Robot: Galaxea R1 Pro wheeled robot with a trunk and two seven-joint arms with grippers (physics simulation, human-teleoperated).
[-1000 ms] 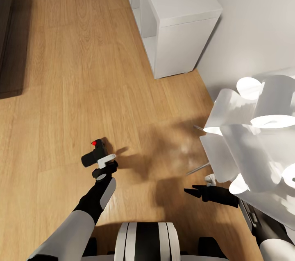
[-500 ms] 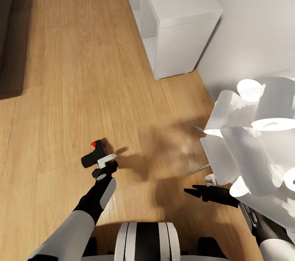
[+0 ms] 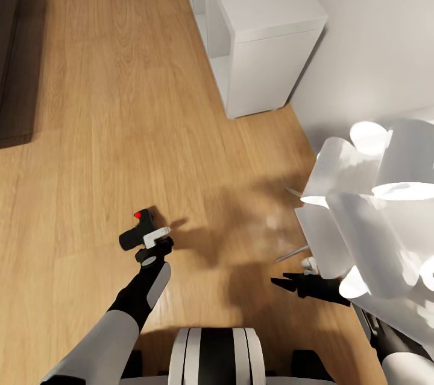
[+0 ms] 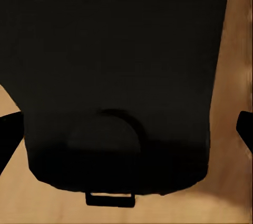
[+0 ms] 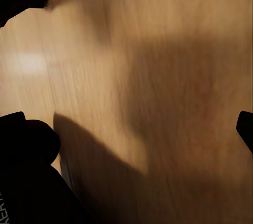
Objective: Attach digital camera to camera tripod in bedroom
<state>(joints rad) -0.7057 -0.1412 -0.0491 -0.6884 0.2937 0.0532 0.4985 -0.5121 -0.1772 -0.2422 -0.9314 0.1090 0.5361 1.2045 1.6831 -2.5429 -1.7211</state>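
The digital camera [image 3: 134, 234], black with a red button on top, hangs a little above the wood floor with my left gripper [image 3: 150, 240] open around it. Seen from the left wrist, the camera's black body [image 4: 121, 76] sits between the two fingers [image 4: 9, 132]. My right gripper [image 3: 288, 283] is open over bare floor at the lower right, with nothing between its fingertips [image 5: 245, 128]. Two thin silver rods [image 3: 292, 252] stick out from under white lamp shades beside it. I cannot tell whether they are legs of the camera tripod.
A large white lamp [image 3: 367, 210] with several tube shades crowds the right side, close over my right arm. White cube shelves [image 3: 265, 41] stand against the white wall at the back right. A dark piece of furniture [image 3: 12, 47] lines the left edge. Open wood floor [image 3: 120, 101] lies between.
The lamp shades have drifted slightly right and down in the view. The camera in my left gripper sits a touch lower. The right gripper has barely moved.
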